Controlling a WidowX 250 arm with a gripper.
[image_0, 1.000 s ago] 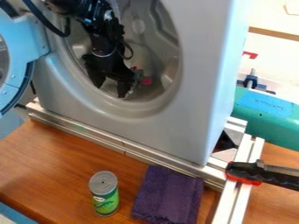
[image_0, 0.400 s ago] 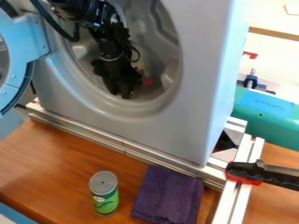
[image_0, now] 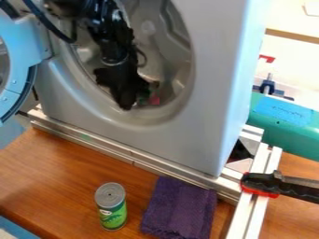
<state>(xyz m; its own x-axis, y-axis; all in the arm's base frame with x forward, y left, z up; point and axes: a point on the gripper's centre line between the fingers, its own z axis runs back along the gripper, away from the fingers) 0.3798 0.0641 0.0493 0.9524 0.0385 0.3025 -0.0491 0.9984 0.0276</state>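
The black gripper (image_0: 128, 103) hangs inside the round opening of the grey washer, low near the rim, its fingers close together and pointing down. It looks shut on a small pink and green item (image_0: 154, 100), which shows at its right side; the part between the fingers is hidden. On the wooden surface in front stand a green can with a grey top (image_0: 111, 207) and, to its right, a flat purple cloth (image_0: 179, 207).
The washer's front (image_0: 187, 140) surrounds the arm, with its light blue door (image_0: 31, 39) swung out at left. Metal rails (image_0: 134, 156) run along its base. At right are a black and red clamp (image_0: 268, 184) and a teal object (image_0: 293, 135).
The gripper's fingers have drawn together since the earliest frame. Since the later one, the gripper has moved slightly down and left, and the pink piece has shifted downward with it.
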